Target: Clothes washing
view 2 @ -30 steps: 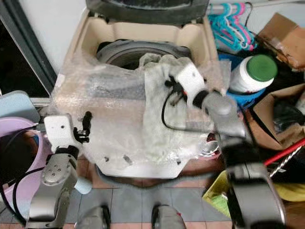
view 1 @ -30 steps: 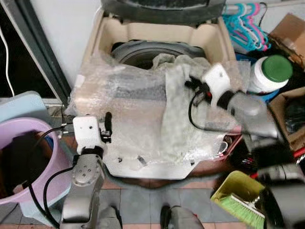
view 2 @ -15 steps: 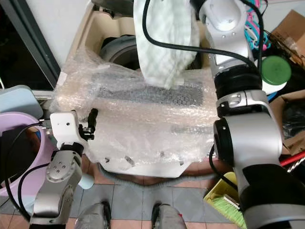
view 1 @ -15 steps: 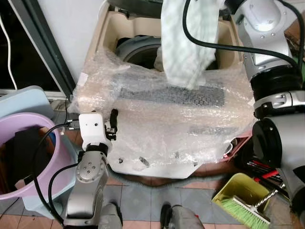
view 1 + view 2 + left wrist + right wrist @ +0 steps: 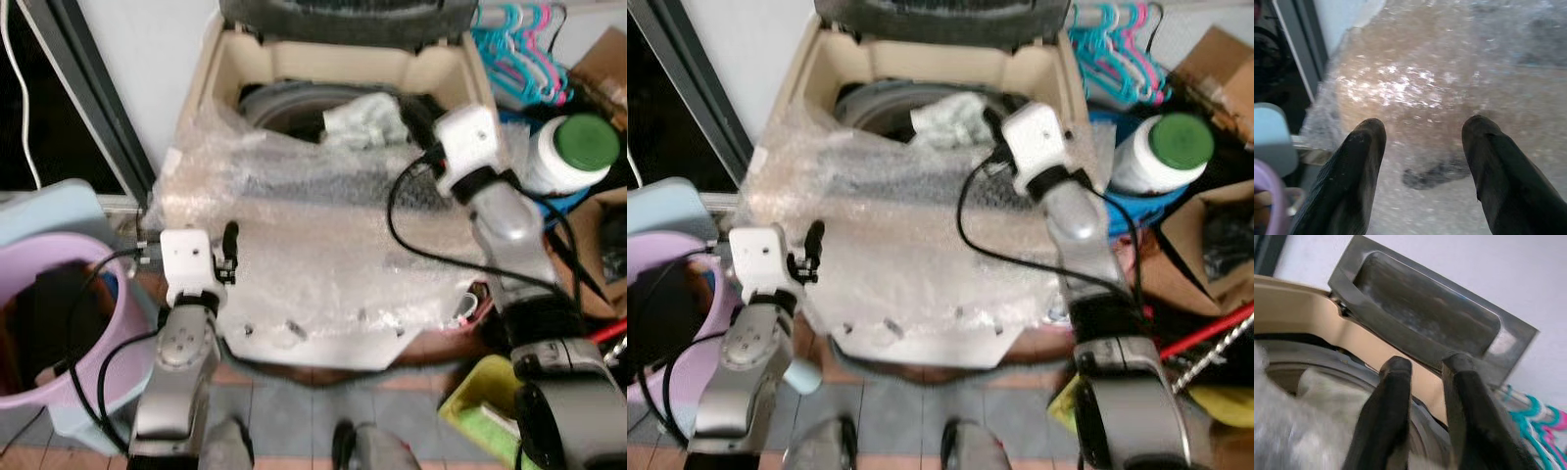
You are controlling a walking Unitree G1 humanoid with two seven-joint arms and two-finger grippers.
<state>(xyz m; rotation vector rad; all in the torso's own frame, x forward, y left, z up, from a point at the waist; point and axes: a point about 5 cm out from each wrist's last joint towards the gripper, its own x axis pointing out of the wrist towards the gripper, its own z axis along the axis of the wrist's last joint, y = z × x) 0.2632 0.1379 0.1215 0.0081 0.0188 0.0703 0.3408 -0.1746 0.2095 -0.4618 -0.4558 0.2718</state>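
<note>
A beige top-loading washing machine (image 5: 220,59) stands in front of me with its lid (image 5: 1425,313) up and bubble wrap (image 5: 313,245) over its front deck. A pale green cloth (image 5: 367,113) lies bunched in the drum opening, seen blurred beside my right fingers (image 5: 1388,416). My right gripper (image 5: 419,110) hovers at the drum's right rim, open, with nothing between its fingers. At the machine's front left corner my left gripper (image 5: 1422,132) is open over the bubble wrap and holds nothing.
A purple basin (image 5: 39,323) with dark laundry sits at the left by a dark door frame (image 5: 78,88). At the right are a white jar with a green lid (image 5: 573,152), coloured hangers (image 5: 519,49), cardboard boxes and a yellow-green dustpan (image 5: 480,401).
The right gripper, which held the cloth high over the machine half a second ago, has come down to the drum. The cloth now lies in the opening, free of the fingers. The left arm stayed put.
</note>
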